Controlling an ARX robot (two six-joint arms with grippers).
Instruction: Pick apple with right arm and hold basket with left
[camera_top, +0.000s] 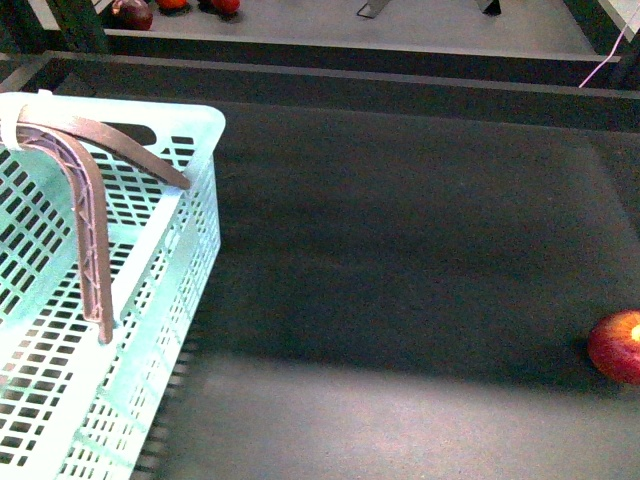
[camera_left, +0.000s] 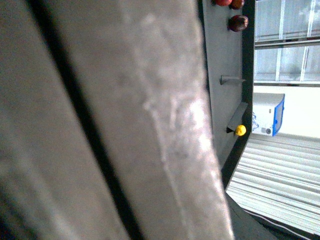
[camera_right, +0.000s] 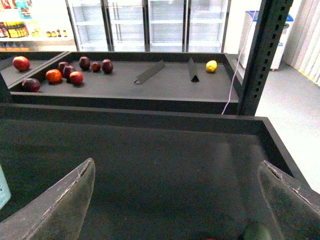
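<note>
Your basket (camera_top: 200, 230) sits left on the table (camera_top: 400, 260), well apart from the apple (camera_top: 618, 345) at the far right edge; the left gripper's view is blurred, so you cannot tell its state; your right gripper (camera_right: 175, 210) is spread wide

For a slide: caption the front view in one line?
Aqua basket at left, red apple at the far right edge of the dark tabletop, neither arm in view.
</note>
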